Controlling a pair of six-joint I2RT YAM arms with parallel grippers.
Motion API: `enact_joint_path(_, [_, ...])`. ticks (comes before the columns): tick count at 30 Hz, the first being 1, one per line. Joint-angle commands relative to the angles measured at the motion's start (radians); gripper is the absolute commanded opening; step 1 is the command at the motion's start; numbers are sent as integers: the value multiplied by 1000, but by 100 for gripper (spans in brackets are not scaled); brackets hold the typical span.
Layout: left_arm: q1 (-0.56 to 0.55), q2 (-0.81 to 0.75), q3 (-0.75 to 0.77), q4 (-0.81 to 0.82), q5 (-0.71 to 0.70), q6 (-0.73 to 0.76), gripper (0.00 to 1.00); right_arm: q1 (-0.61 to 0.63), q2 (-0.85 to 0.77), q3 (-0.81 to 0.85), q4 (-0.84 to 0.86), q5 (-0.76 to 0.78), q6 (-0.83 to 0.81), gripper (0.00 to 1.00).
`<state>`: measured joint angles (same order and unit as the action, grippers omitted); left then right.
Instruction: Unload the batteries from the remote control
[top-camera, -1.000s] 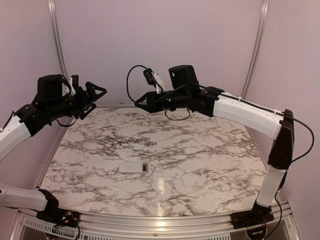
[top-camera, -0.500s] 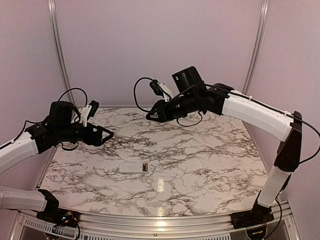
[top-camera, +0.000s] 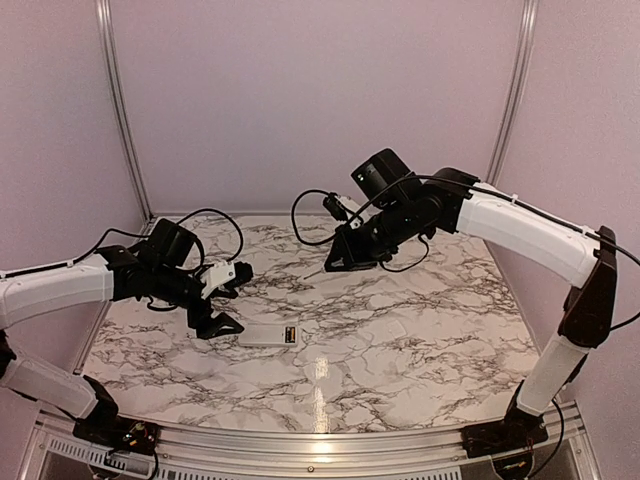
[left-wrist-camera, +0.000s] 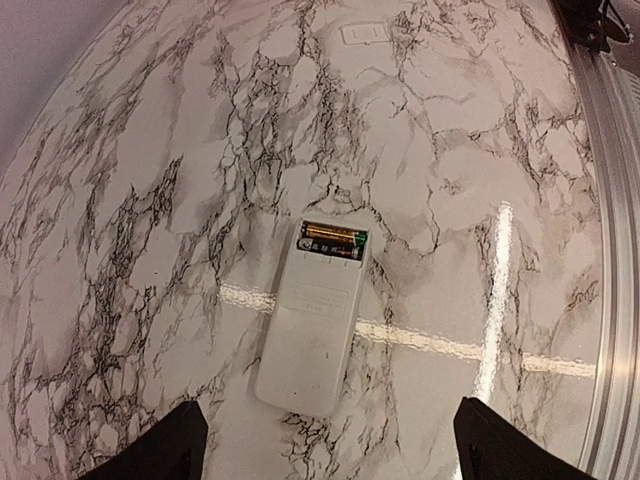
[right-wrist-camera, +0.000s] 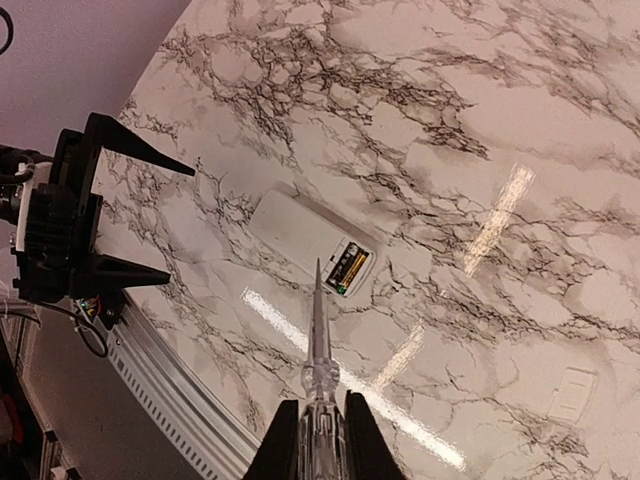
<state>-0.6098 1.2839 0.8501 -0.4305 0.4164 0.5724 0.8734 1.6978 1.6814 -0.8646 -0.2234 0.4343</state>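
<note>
Marble table (top-camera: 420, 360): one remote (left-wrist-camera: 315, 330), two batteries (left-wrist-camera: 333, 240), one pick (right-wrist-camera: 318, 330).

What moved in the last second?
Left gripper swung down from high on the left to just left of the remote, jaws open, empty. Right gripper came lower and nearer the remote, still shut on the pick. Remote, batteries in it and cover plate unmoved.

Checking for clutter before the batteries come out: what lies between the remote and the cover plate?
Nothing. Only bare marble table lies between the remote and the cover plate, clearest in the left wrist view.
</note>
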Motion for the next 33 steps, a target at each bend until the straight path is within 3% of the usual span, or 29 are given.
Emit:
enact_joint_path(1, [-8,44,-3,-12,32,159,90,10,-20,-21,-99,48,46,0])
enact_joint_path(9, [-16,115,-48,86,-38,239,91,11,-33,-49,-149,61,75,0])
enact_joint_path(23, [-17,305,-19,191,-42,269,88,10,-32,-72,-145,35,89,0])
enact_joint_path(33, [-13,424,101,122,-55,295,87,11,-39,-75,-131,5,100,0])
